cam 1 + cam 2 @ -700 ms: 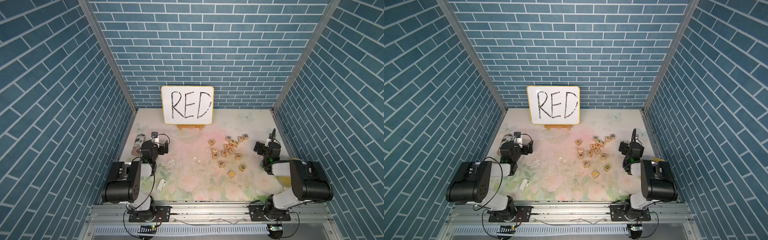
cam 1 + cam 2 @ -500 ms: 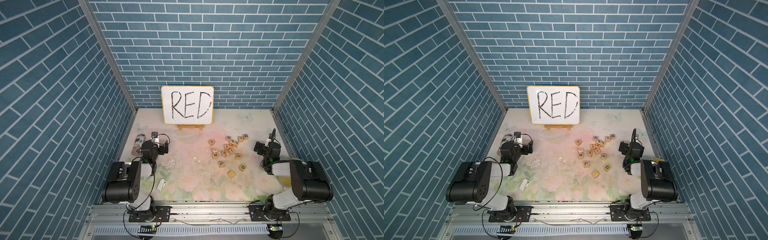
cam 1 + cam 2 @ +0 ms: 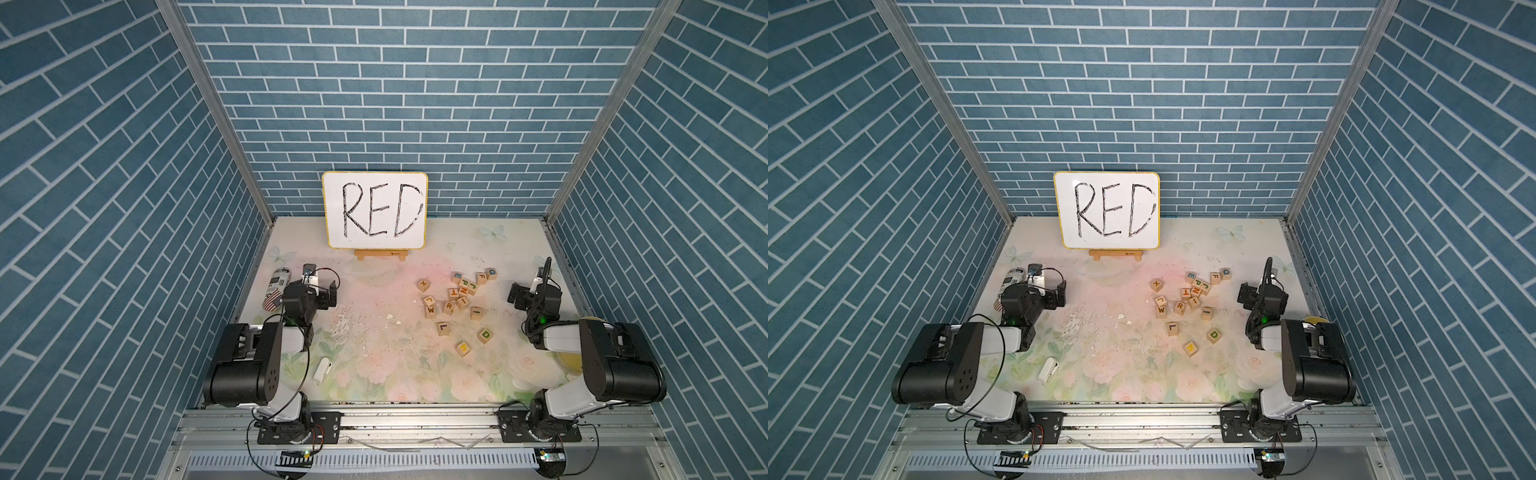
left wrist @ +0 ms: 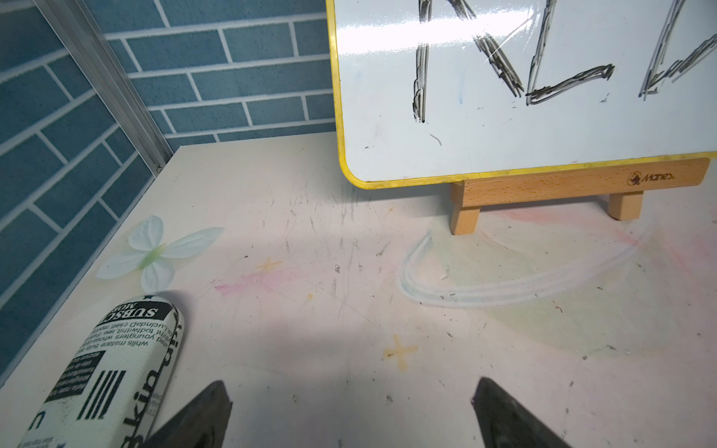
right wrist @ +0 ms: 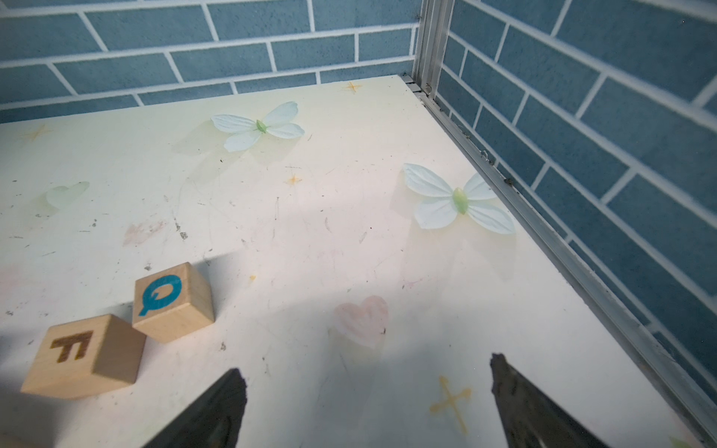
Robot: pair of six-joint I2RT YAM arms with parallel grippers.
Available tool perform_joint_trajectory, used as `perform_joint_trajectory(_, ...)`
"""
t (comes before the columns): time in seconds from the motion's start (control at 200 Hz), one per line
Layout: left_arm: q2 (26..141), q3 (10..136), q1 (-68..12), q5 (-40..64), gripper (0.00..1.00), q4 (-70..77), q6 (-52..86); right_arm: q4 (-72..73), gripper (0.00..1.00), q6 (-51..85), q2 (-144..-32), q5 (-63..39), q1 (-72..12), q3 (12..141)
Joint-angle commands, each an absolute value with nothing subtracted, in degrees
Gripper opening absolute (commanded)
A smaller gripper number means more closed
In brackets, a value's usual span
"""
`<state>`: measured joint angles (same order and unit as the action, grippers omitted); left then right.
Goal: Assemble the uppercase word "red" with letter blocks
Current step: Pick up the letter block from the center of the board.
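- Nothing has shifted: left gripper [image 4: 349,391] and right gripper [image 5: 366,372] both gape, empty
- R block [image 3: 448,307], E block [image 3: 457,276] and D block [image 3: 484,334] lie scattered on the right arm's side, so assembly looks unstarted

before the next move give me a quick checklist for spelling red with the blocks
1. Left gripper jaws open and empty: ok.
2. Right gripper jaws open and empty: ok.
3. D block located, letter up, standing apart from the others: ok.
4. E block located, letter up: ok.
5. R block has room at its sides for the jaws: cannot tell, the W block and others sit close around it.
6. R, E and D lined up as a word: not ok, all three lie apart.
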<state>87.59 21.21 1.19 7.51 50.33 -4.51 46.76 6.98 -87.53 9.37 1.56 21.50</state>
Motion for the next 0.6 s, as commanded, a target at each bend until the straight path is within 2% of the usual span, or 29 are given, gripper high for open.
perform_joint_trajectory(0.0,87.5,22.1,1.0,7.3,0.99,49.6,-5.0,48.3,0.99,4.7,-87.6,9.0,1.7,22.5)
perform_joint_trajectory(0.405,87.5,22.1,1.0,7.3,0.99,49.5,-4.9,48.2,0.99,4.8,-87.5,8.7,1.8,22.4)
perform_joint_trajectory(0.495,87.4,22.1,1.0,7.4,0.99,49.7,-4.9,48.1,0.95,4.6,-87.3,8.5,1.9,22.6)
perform_joint_trajectory(0.595,86.2,21.4,0.9,11.9,0.99,49.7,-6.9,42.6,0.96,3.8,-85.6,6.8,1.8,25.0)
